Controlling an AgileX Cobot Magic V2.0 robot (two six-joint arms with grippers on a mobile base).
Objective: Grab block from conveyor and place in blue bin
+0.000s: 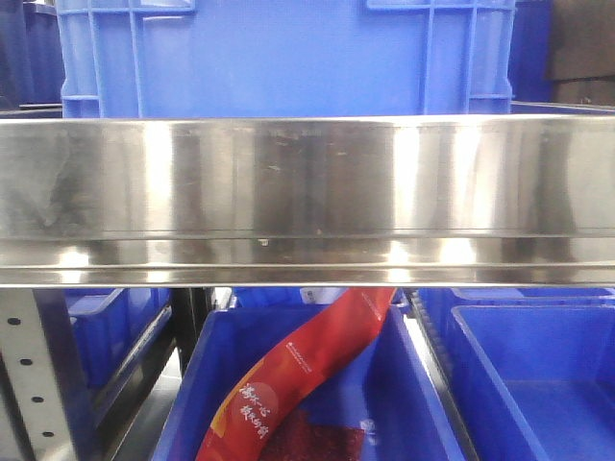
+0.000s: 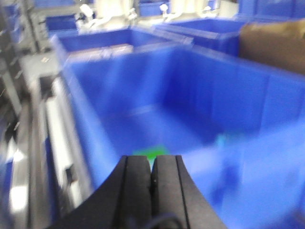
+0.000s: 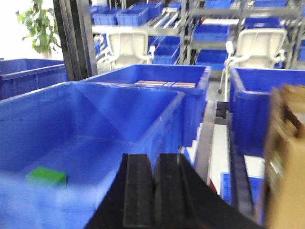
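Right gripper [image 3: 153, 191] at bottom centre, black fingers pressed together, empty. Beyond it, lower left, the green block [image 3: 46, 176]: small, flat-topped, boxy, lying on the floor of the blue bin [image 3: 143, 114]. Left gripper [image 2: 151, 179] likewise closed on nothing, over the same bin, green smear just past its tips; view blurred.

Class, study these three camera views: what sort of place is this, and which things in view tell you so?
Probably a warehouse or factory sorting area. Many blue bins stand in rows, more are stacked on metal racks behind, and a stainless steel rail crosses the front view. White chairs suggest workstations.
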